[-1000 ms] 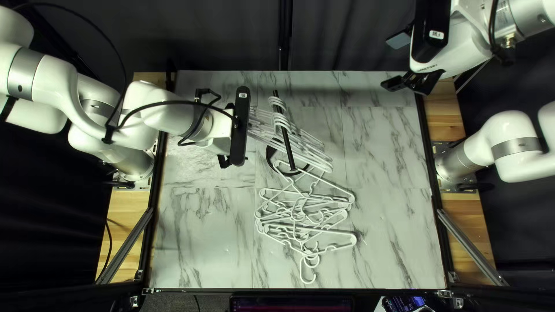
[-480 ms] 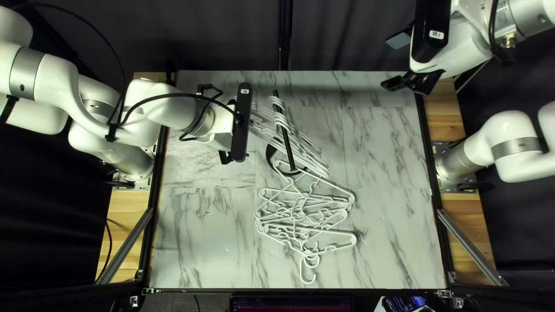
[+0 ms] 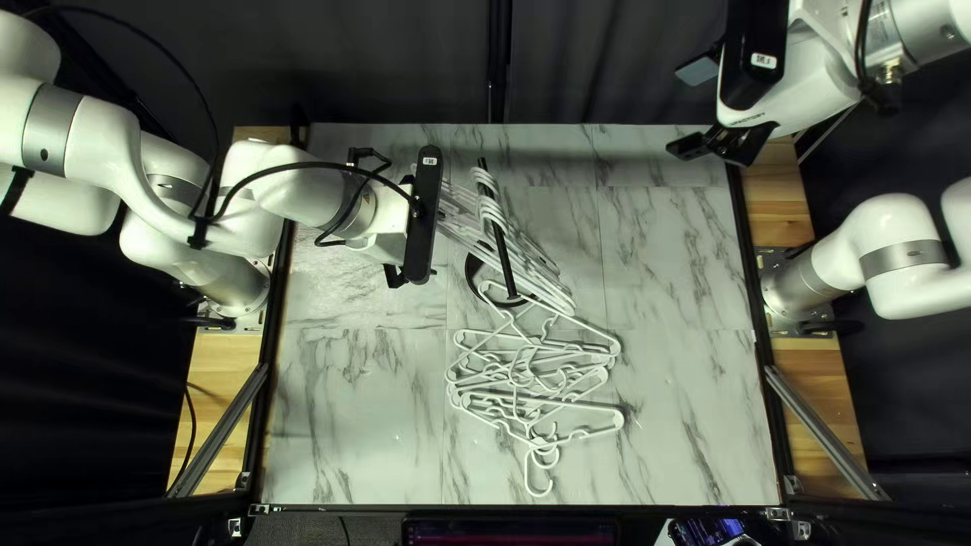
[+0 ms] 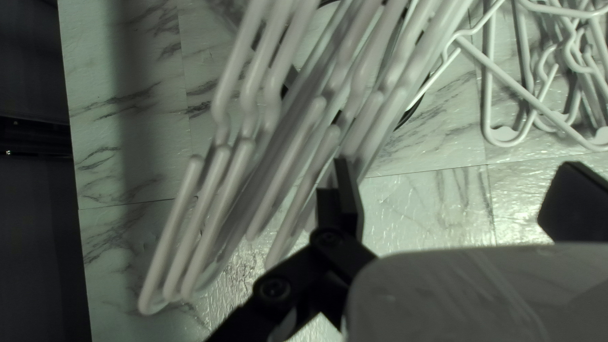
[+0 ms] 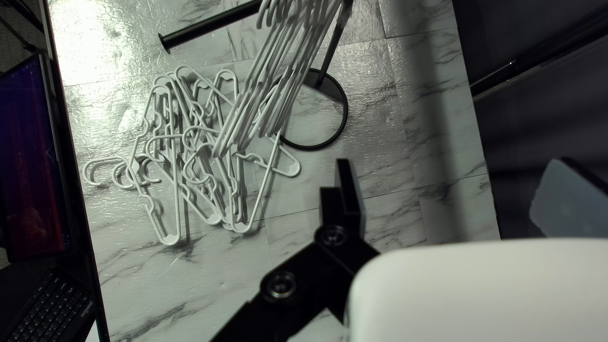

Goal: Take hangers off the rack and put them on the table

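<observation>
Screen (image 5: 28,164) is set just past the near edge of the table (image 3: 688,435), with a keyboard (image 5: 54,301) to its right. On the near half of the table, white loose hangers (image 5: 171,240) are heaped in a tangle, their bars crossed over one another and several hooks pointed toward the near edge. The left claw (image 3: 393,279) is held a good way beyond and to the left of this heap.

Farther in, a black rack (image 3: 501,248) is stood on a ring-shaped base (image 5: 346,120), by which the far end of the heap is overlapped in part. Hung hangers (image 3: 546,288) are carried on the rack in a close row, slanted from far left to near right, and the left end of the row is met by the left claw. Its fingers (image 4: 350,202) are parted. In the left wrist view most of the row is seen ahead of the far finger and to its far side, with the row's edge seen right at that fingertip; whether it is touched cannot be told.

Over the table's far right corner, the right claw (image 3: 681,109) is held raised, its fingers spread, well apart from both groups of hangers. Behind the far edge, a dark curtain (image 3: 394,61) is hung.
</observation>
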Robot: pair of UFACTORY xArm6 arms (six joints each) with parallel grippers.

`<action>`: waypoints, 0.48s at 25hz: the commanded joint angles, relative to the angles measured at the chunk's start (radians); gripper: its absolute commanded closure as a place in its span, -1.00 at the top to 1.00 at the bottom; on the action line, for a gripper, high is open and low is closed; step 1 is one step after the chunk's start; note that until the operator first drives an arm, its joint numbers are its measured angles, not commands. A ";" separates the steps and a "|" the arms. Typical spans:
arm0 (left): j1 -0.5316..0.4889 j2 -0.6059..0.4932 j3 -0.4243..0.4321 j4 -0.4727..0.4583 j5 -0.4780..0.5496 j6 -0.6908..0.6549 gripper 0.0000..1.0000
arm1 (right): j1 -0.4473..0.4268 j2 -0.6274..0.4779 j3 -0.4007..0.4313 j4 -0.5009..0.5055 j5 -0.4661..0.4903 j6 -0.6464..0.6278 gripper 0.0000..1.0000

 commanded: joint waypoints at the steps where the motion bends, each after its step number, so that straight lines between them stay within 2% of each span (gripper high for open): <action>1: -0.007 -0.004 0.012 -0.006 -0.012 0.003 1.00 | 0.000 0.000 0.000 0.000 0.000 0.000 1.00; 6: -0.050 -0.041 0.037 0.034 0.000 -0.069 1.00 | 0.000 0.000 0.000 0.000 0.000 0.000 1.00; 12: -0.116 -0.112 0.012 0.106 0.100 -0.161 1.00 | 0.000 0.000 0.000 0.000 0.000 0.000 1.00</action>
